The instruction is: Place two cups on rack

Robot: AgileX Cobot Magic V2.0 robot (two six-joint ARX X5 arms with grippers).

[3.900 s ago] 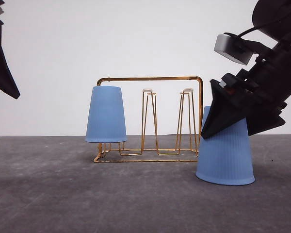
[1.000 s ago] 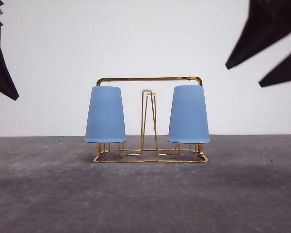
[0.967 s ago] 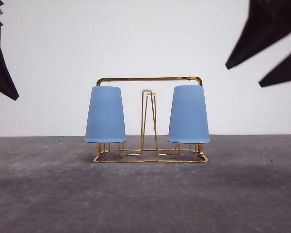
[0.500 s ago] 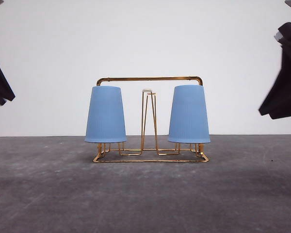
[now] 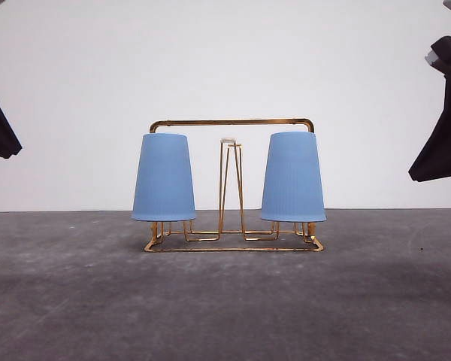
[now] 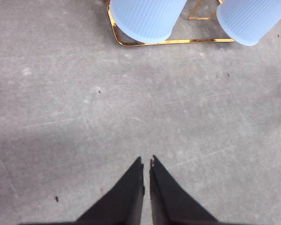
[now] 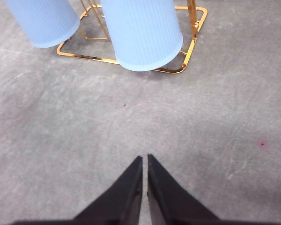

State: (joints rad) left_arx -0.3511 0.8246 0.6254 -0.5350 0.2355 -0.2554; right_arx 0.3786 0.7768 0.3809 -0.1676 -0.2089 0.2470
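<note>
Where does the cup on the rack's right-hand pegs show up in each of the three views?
Front view: the cup hangs upside down on the right end of the rack.
Left wrist view: the cup is at the upper right corner.
Right wrist view: the cup is at top centre.
Shared landmark: the rack's gold base wire.

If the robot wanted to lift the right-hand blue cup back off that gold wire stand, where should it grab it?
Probably around the upper half of the right light blue ribbed plastic cup, from the front, where no frame bar blocks. It hangs upside down on a peg of the gold wire rack, tapering upward, so the narrower top fits open jaws best; then lift straight up.
</note>
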